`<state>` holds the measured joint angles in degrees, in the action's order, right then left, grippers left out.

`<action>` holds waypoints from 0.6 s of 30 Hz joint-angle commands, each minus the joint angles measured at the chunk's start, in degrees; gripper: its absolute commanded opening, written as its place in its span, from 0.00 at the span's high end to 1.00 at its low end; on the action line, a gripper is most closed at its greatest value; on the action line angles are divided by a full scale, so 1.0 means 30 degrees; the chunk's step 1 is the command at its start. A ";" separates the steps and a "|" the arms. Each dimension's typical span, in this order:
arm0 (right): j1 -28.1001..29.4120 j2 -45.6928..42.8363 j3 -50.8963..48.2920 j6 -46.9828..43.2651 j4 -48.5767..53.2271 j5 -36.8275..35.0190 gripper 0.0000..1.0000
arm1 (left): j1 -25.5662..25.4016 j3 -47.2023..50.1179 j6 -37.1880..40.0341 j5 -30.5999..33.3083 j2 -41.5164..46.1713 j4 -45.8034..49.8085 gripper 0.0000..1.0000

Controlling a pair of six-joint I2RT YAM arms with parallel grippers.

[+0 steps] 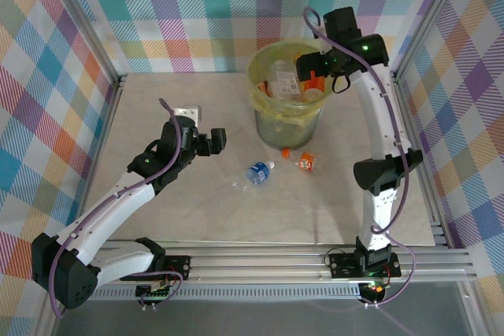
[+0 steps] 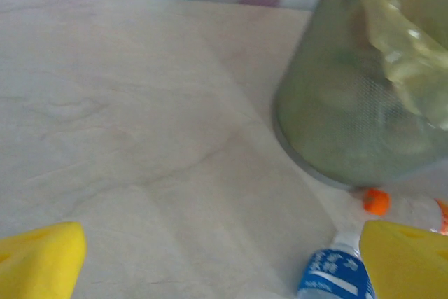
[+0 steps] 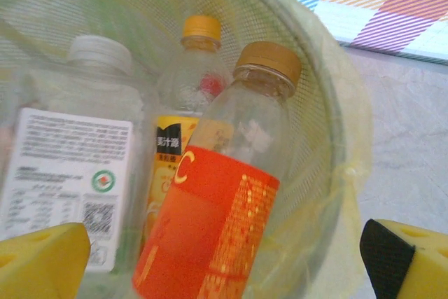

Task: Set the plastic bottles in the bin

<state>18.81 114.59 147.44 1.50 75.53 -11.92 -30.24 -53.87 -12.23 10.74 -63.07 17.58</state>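
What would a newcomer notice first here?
The round pale olive-green mesh bin with a yellowish plastic liner, far middle of the table, already holds several clear plastic bottles. The open right gripper hangs over it, above an orange-labelled bottle. Just in front of the bin lie a blue-labelled clear bottle and a small orange-capped bottle, with the open left gripper to their left.

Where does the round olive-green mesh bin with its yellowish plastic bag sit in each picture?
Top external: bin at the back of the table, near centre.
Left wrist: bin at right, its base on the table.
Right wrist: bin seen from above, bottles inside.
Shared landmark: the checked pastel wall behind it.
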 commanded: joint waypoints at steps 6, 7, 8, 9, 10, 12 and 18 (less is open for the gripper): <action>-0.0066 -0.6307 -0.6323 0.3207 -0.1956 0.0154 0.00 | -0.1034 -0.0240 0.3431 -0.4667 -0.1398 0.1294 0.00; -0.0068 -0.7269 -0.7774 0.3560 -0.2553 0.0041 0.00 | -0.1348 -0.0392 0.3742 -0.4654 -0.1709 0.1617 0.00; -0.0063 -0.8108 -0.9022 0.3863 -0.3071 -0.0087 0.00 | -0.1648 -0.0535 0.4025 -0.4663 -0.2033 0.1945 0.00; -0.0059 -0.9116 -1.0421 0.4156 -0.3649 -0.0155 0.00 | -0.2042 -0.0731 0.4293 -0.4553 -0.2384 0.2258 0.00; -0.0073 -1.0082 -1.1869 0.4448 -0.4242 -0.0172 0.00 | -0.2433 -0.0904 0.4551 -0.4343 -0.2823 0.2526 0.00; -0.0058 -1.1705 -1.4194 0.4919 -0.5114 -0.0186 0.00 | -0.3139 -0.1189 0.4877 -0.3658 -0.3653 0.2873 0.00; -0.0059 -1.4868 -1.8663 0.6395 -0.5628 -0.0674 0.00 | -0.5013 -0.2276 0.5639 -0.1331 -0.6273 0.3709 0.00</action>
<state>18.81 72.84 94.41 16.73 62.13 -12.73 -43.42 -58.08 2.07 2.72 -79.66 25.82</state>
